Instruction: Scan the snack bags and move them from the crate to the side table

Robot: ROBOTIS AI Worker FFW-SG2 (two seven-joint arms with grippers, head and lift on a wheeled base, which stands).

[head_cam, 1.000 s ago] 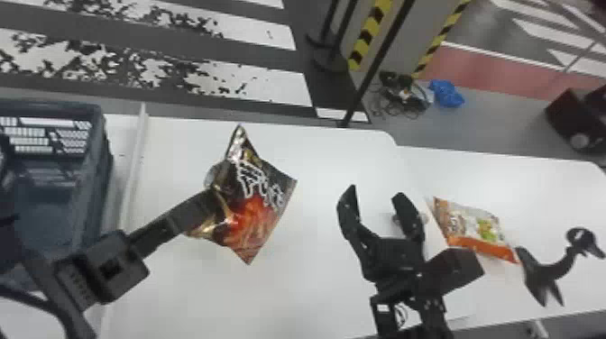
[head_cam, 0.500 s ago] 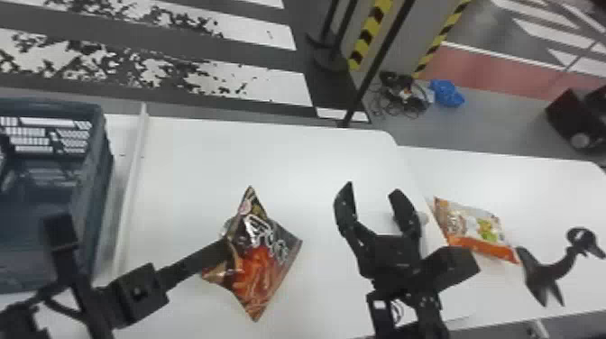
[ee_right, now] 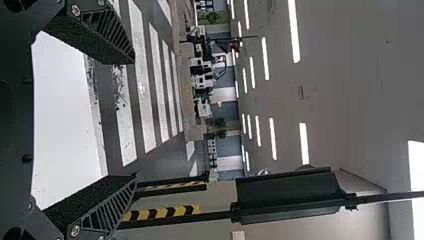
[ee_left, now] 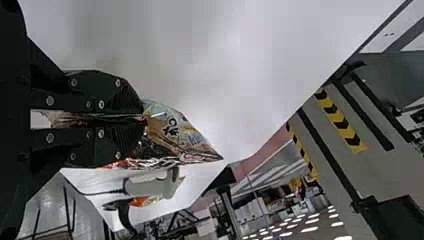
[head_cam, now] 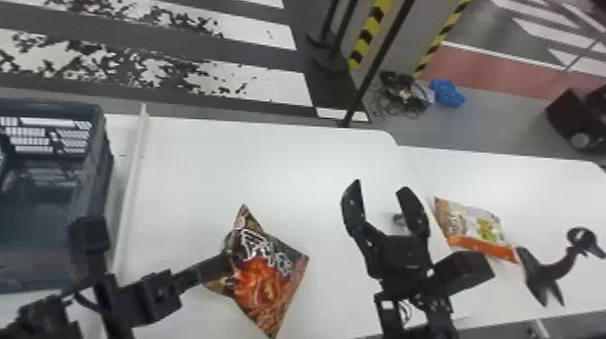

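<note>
Over the table (head_cam: pixel 270 162), the dark snack bag (head_cam: pixel 266 279) is clamped by one side in the left pincer (ee_left: pixel 142 118), presumably so its face is left free for scanning, while the right pincer (head_cam: pixel 382 187) is spread.

Crate (head_cam: pixel 98 176) left, snack bag (head_cam: pixel 478 227) right, second bag (head_cam: pixel 268 281) between, seemingly nearer
</note>
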